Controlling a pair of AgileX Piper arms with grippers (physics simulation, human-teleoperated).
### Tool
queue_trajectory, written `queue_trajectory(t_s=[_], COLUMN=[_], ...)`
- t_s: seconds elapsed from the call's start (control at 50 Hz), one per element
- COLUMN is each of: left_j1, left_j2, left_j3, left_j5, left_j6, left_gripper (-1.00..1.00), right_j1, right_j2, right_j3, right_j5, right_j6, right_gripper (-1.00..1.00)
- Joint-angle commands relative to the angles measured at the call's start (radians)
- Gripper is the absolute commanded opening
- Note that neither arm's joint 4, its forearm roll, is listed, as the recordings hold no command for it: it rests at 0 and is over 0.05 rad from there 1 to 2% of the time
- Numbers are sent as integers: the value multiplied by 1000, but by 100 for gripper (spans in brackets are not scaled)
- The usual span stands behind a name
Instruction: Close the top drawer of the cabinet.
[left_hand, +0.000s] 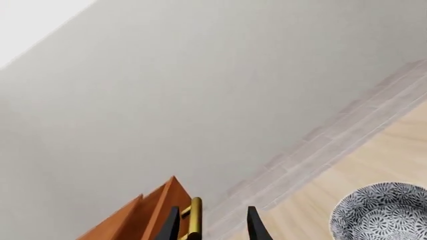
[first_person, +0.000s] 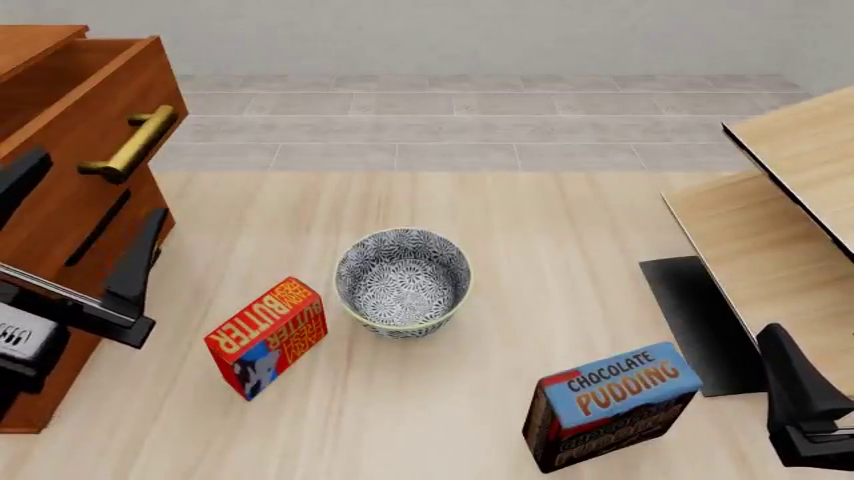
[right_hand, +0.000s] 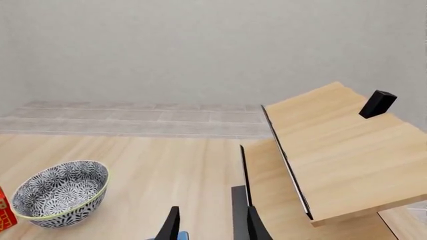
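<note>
A tall reddish-brown cabinet (first_person: 60, 300) stands at the far left of a pale wooden table (first_person: 534, 230). Its top drawer (first_person: 94, 140) juts out to the right, past the cabinet body, so it is open. A brass bar handle (first_person: 131, 143) runs across the drawer front.

The left gripper (first_person: 83, 235) hangs just in front of the cabinet, below that handle, with its two black fingers spread and nothing between them. In the left wrist view the handle (left_hand: 193, 217) lies right beside one finger, with the drawer's corner (left_hand: 157, 205) next to it. The step in hand looks like the approach to the drawer front. The next move probably calls for setting the fingers against the front or handle and pushing it leftward into the cabinet.

The right gripper (right_hand: 210, 225) waits at the near right corner, well apart from the cabinet. Its fingers are parted and hold nothing.

In the middle of the table sits a blue-patterned bowl (first_person: 402, 282). Near and left of it stands a red butter box (first_person: 267, 337), tilted. A chocolate pudding box (first_person: 607, 405) lies near right. Light wooden panels (first_person: 774, 220) with a dark base rise at the right edge. None of these stands between the left gripper and the drawer; the butter box is nearest, just right of the arm.
</note>
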Motion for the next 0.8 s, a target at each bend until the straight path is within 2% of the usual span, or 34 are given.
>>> queue_trajectory(t_s=[0.02,0.24,0.34,0.5,0.54,0.74,0.8], left_j1=[-3,3,25,26,25,57,64], left_j2=[70,145,212,256,311,447,454], left_j3=[-26,-73,-71,-73,-56,-47,-51], left_j5=[-58,-117,-195,-241,-323,-454,-461], left_j6=[28,85,115,139,192,281,302], left_gripper=[100,100,100,100,100,100,100], right_j1=[-2,-5,-8,-13,-15,-14,-13], right_j2=[0,0,0,0,0,0,0], right_j3=[2,2,2,2,1,3,4], right_j5=[1,-1,-3,-4,-3,-2,-1], right_j6=[-2,2,4,4,4,7,7], right_gripper=[100,100,100,100,100,100,100])
